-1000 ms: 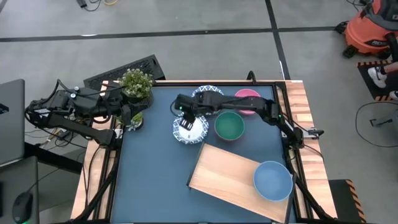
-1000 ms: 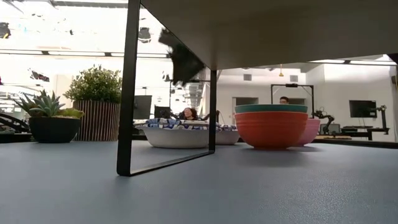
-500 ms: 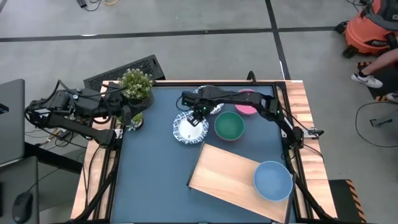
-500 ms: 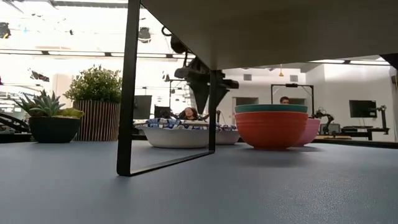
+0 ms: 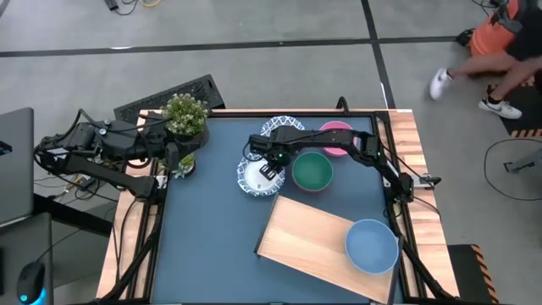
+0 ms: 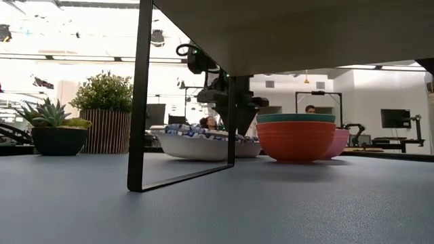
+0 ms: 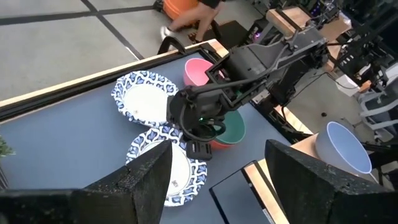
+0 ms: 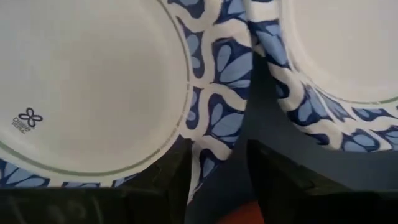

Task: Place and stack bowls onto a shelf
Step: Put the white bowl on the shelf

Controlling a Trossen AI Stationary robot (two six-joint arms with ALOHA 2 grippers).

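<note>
Nearest the low camera is the shelf point(image 5: 322, 247), a pale wood board on black legs point(image 6: 140, 95) at the table's front, with the blue bowl point(image 5: 371, 246) sitting on its right end. Past the legs, mid-table, the red bowl point(image 6: 296, 140) has the teal-green bowl point(image 5: 312, 171) nested inside it.

Just left of that stack is the nearer white bowl with the blue patterned rim point(image 5: 256, 176). The right arm reaches in from the right edge, stretched long across the pink bowl point(image 5: 336, 134), wrist bent so the right gripper point(image 5: 269, 167) points straight down onto this white bowl's right rim. In the right wrist view one finger is inside the rim and the other outside it, straddling the edge with a gap, so the claw is fairly wide and I can't tell if it's actually pinching yet. The bowl looks tipped a bit in the low view.

The second white patterned bowl point(image 5: 279, 129) sits just behind, rims nearly touching. The left arm is folded up off the table's left side by the potted plant point(image 5: 185, 113), left gripper point(image 7: 214, 186) fingers spread, holding nothing.
</note>
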